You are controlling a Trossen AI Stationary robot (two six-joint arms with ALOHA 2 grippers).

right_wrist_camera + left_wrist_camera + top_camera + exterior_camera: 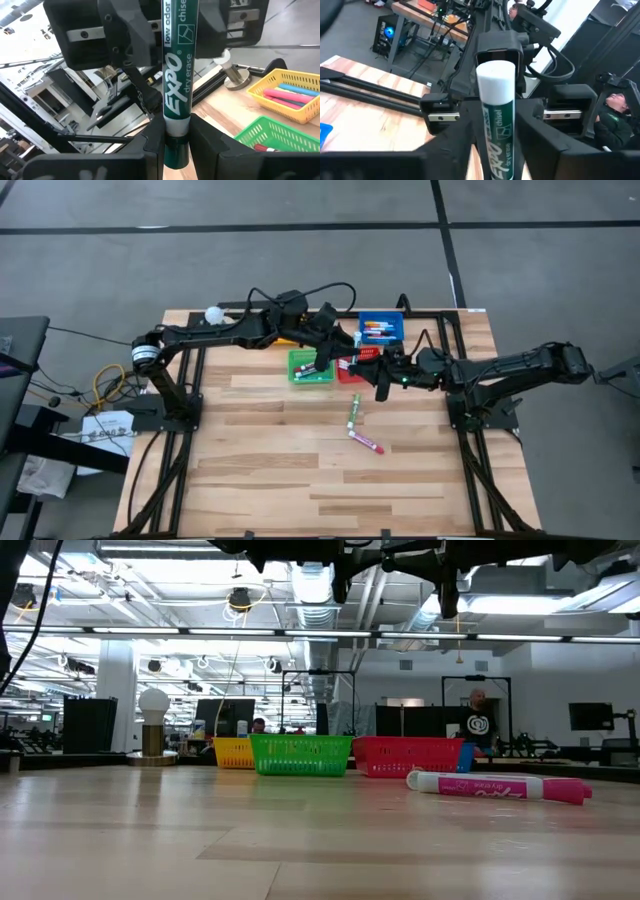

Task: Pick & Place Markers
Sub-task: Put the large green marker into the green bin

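Observation:
A green marker (176,100) with a white body stands about upright in the air between my two grippers, dark green cap down and white end (495,80) up. My right gripper (176,137), reaching in from the table's right (383,380), is shut on its lower end. My left gripper (495,167), over the green basket (322,360), is open, with a finger on either side of the marker higher up. Two more markers lie flat on the table: a green one (353,412) and a pink one (367,443). My right gripper pinches the marker between its two fingers where the white body meets the dark green cap (176,131). The fingers (152,147) come level from the table's right and lie across the marker. It stands up from the hold, lifted clear of the table.
At the table's far side stand a green basket (300,754), a red basket (405,755), a blue basket (382,330) holding markers and a yellow basket (292,95) with pink and blue ones. A white bulb on a stand (212,313) is at the far left. People show in the room behind.

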